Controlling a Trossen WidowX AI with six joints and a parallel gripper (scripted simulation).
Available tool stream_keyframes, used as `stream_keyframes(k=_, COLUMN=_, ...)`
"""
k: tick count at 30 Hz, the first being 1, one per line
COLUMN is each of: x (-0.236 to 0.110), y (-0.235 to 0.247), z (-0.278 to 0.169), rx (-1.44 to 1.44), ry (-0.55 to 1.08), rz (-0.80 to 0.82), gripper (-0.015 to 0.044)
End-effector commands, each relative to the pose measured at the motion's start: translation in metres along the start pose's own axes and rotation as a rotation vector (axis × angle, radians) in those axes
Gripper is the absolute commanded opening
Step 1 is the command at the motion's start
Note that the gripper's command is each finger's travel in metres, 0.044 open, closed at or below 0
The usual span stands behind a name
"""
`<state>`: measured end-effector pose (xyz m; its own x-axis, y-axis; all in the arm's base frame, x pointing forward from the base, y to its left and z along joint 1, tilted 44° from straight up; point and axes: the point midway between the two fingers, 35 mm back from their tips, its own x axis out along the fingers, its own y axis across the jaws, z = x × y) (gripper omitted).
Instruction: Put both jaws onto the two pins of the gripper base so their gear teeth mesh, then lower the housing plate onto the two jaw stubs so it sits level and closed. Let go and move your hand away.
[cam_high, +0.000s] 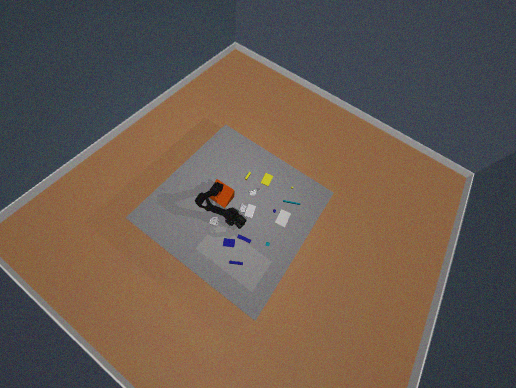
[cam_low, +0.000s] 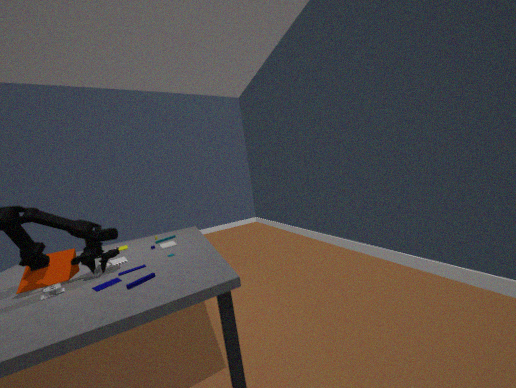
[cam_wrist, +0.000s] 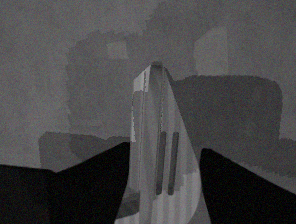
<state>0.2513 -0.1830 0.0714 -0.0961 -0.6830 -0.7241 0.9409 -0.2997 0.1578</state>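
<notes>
My gripper (cam_low: 98, 273) (cam_wrist: 165, 154) points down low over the table and is shut on a pale grey jaw (cam_wrist: 150, 115). The jaw has two long slots and narrows to a tip at the top of the wrist view; its lower end is cut off by the frame. A small white part (cam_high: 214, 220) (cam_low: 53, 290) lies near the orange block. Another white part (cam_high: 253, 192) lies farther back. A white comb-edged part (cam_high: 250, 210) (cam_low: 119, 261) lies beyond the hand. At this size I cannot tell which are the base, other jaw and housing plate.
An orange block (cam_high: 226, 194) (cam_low: 56, 271) stands by the arm's base. Blue bars (cam_high: 236, 262) (cam_low: 141, 281) and a blue plate (cam_high: 229, 242) (cam_low: 107, 284) lie near the hand. A white plate (cam_high: 283, 218) (cam_low: 168, 244), a teal rod (cam_high: 291, 202) (cam_low: 165, 239) and a yellow plate (cam_high: 267, 179) lie farther off.
</notes>
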Motion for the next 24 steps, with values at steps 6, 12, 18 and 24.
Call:
stream_keyframes(k=6, x=-0.028, y=0.004, z=-0.001, rx=0.004, ry=0.004, rz=0.006, gripper=0.0134)
stream_keyframes(k=12, x=-0.047, y=0.003, z=-0.001, rx=0.004, ry=0.005, rz=0.006, gripper=0.0134)
stream_keyframes(k=18, x=-0.066, y=0.001, z=0.0, rx=0.003, ry=0.003, rz=0.006, gripper=0.0134)
stream_keyframes(k=24, x=-0.071, y=0.001, z=0.0, rx=0.002, ry=0.003, rz=0.006, gripper=0.0134)
